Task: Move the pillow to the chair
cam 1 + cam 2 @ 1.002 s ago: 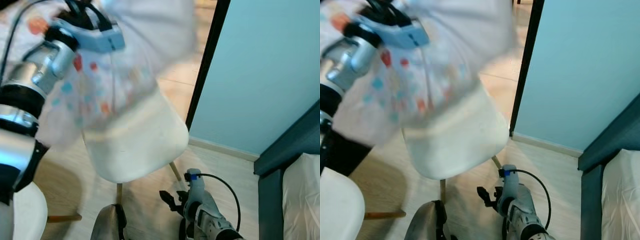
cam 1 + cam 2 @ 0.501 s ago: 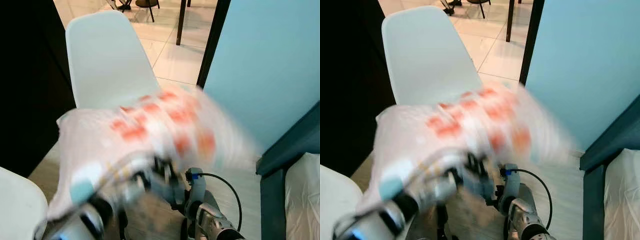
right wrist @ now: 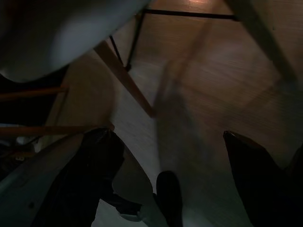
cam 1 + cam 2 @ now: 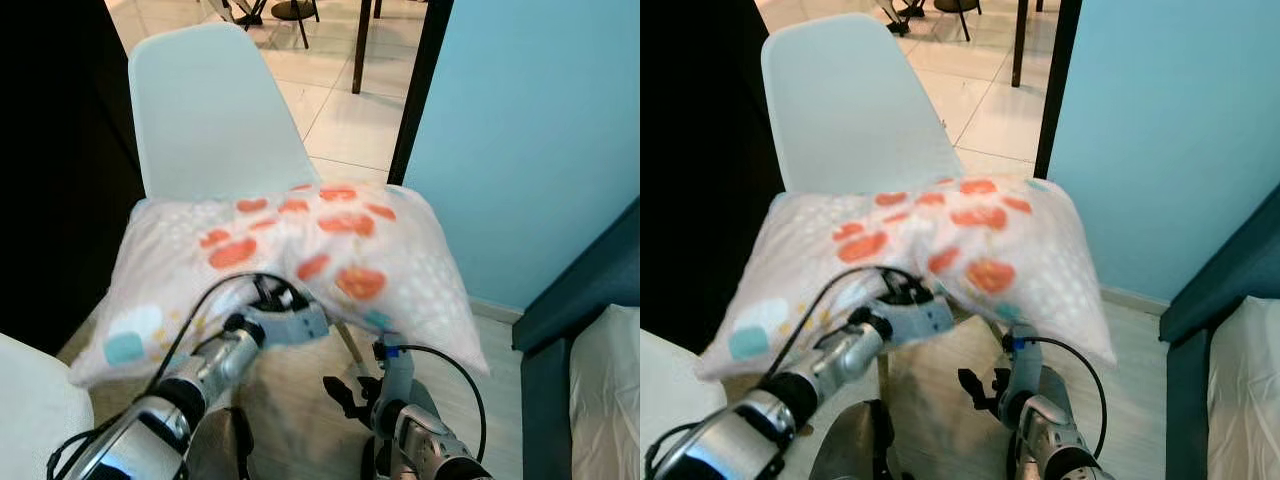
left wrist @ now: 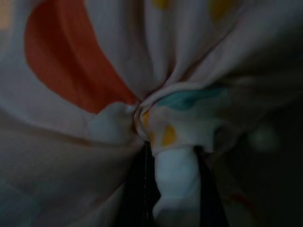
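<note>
The white pillow (image 4: 330, 250), printed with orange and teal spots, is held above the seat of the white chair (image 4: 215, 110), overhanging it on both sides. My left gripper (image 4: 272, 297) reaches to the pillow's near edge. In the left wrist view the left gripper (image 5: 173, 156) is shut on a bunched fold of the pillow cloth. My right arm (image 4: 405, 420) hangs low beside the chair leg. The right gripper (image 3: 165, 137) is open over the wooden floor, with nothing between its fingers.
A teal wall (image 4: 530, 140) and a dark door post (image 4: 415, 90) stand right of the chair. A bed with a dark frame (image 4: 600, 390) sits at the far right. A second white seat (image 4: 35, 410) is at the lower left. Tiled floor with furniture legs lies beyond.
The left arm has swung the pillow down from high in front of the camera to above the chair seat, still gripping it. The right arm has stayed put.
</note>
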